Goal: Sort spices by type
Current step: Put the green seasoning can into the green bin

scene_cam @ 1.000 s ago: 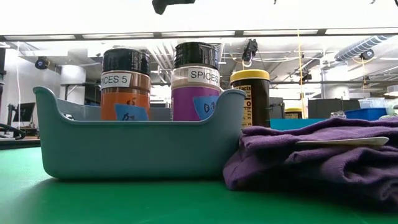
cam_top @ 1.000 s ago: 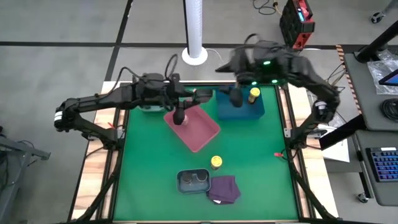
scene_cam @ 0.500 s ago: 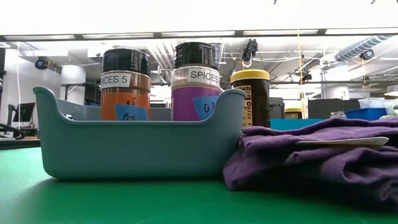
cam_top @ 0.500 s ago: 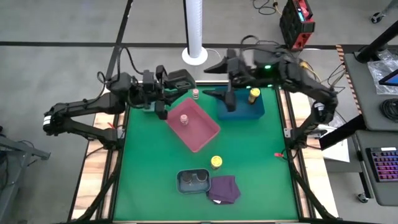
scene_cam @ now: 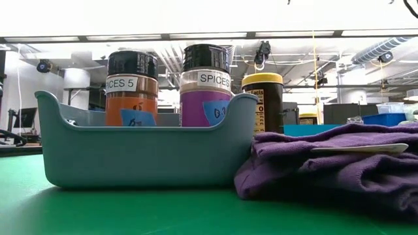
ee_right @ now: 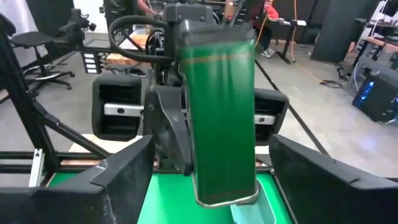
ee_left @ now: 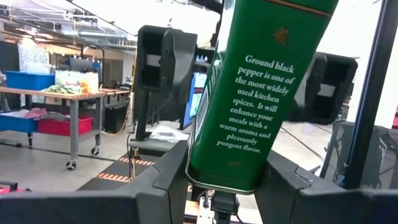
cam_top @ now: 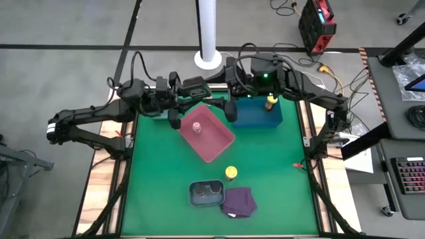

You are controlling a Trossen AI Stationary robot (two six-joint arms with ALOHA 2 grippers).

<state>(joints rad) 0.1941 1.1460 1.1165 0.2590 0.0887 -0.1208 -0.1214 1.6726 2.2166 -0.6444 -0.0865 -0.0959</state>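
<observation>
high view: two yellow jars (cam_top: 230, 172) (cam_top: 271, 101), one pink jar (cam_top: 196, 127); left claw (cam_top: 174, 121) grasping green tin (ee_left: 261, 93), right claw (cam_top: 230, 111) released.

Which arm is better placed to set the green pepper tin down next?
Left, probably: the left gripper is shut on the green pepper tin, while the right gripper is open and empty, only facing it.

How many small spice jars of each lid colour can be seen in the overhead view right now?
Yellow-lidded small cylindrical jars: 2
Pink-lidded small cylindrical jars: 1
Dark-lidded small cylindrical jars: 2
Total: 5
</observation>
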